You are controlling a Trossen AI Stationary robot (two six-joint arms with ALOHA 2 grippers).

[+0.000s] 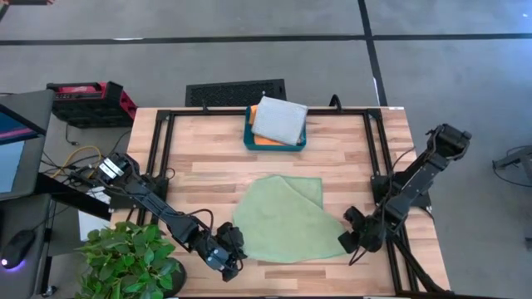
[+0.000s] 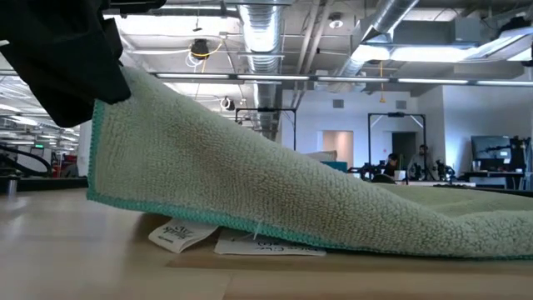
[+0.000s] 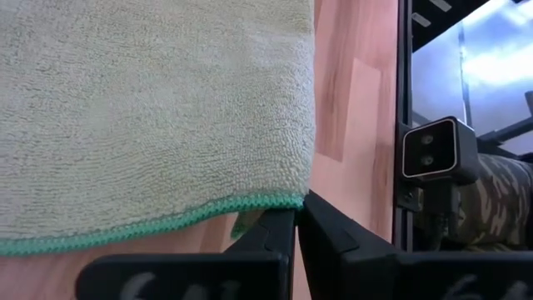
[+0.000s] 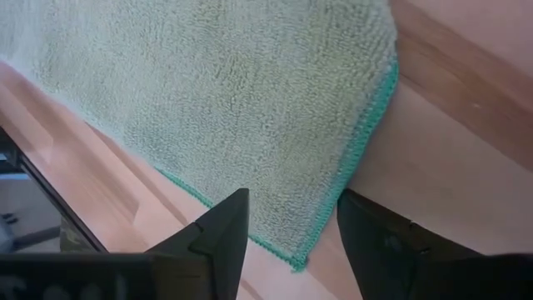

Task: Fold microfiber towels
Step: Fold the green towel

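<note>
A light green microfiber towel (image 1: 283, 218) lies spread on the wooden table, with one far corner folded over. My left gripper (image 1: 233, 251) is shut on its near left corner, which is raised off the wood (image 2: 104, 125); the rest slopes down and rests on the table (image 2: 466, 229). My right gripper (image 1: 349, 238) stands open at the near right corner (image 4: 301, 257), one finger on either side of it (image 4: 291, 229); I see no touch. A folded grey towel (image 1: 279, 120) rests on an orange one (image 1: 253, 113) in the teal tray. My left gripper pinches the green towel's near left corner (image 3: 293, 200) between its two shut fingers (image 3: 275, 237). The fingers come slanting down from the table's left near side. The corner is lifted off the table and the cloth slopes down from it, its far part lying flat.
The teal tray (image 1: 249, 141) stands at the far middle. Black frame rails (image 1: 158, 158) run along the table's sides. A potted plant (image 1: 125, 253) is off the near left corner. White care labels (image 2: 179, 235) show beneath the raised cloth. A small camera (image 3: 433, 154) sits at the near edge.
</note>
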